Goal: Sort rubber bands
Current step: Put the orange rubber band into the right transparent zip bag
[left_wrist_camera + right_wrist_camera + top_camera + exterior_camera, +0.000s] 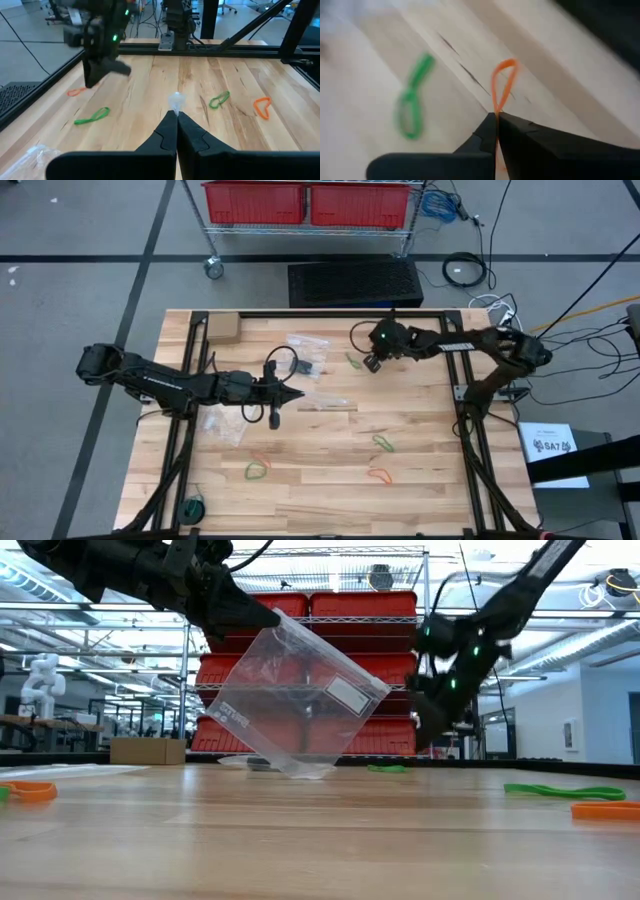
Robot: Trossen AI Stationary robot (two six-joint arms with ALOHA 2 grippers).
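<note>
Two dark jointed arms, green wrist lights, tapered black fingers point(172, 131)

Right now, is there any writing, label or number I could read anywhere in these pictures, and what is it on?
"SA7", or something close to it: on the white sheet lying off the table's right side, high view. The small print beneath it is too small to read.
White label patch on the clear zip bag: no writing can be made out.
Cardboard box at the table's far edge: no legible print.
Red bins on the wire shelf: no legible text.
</note>
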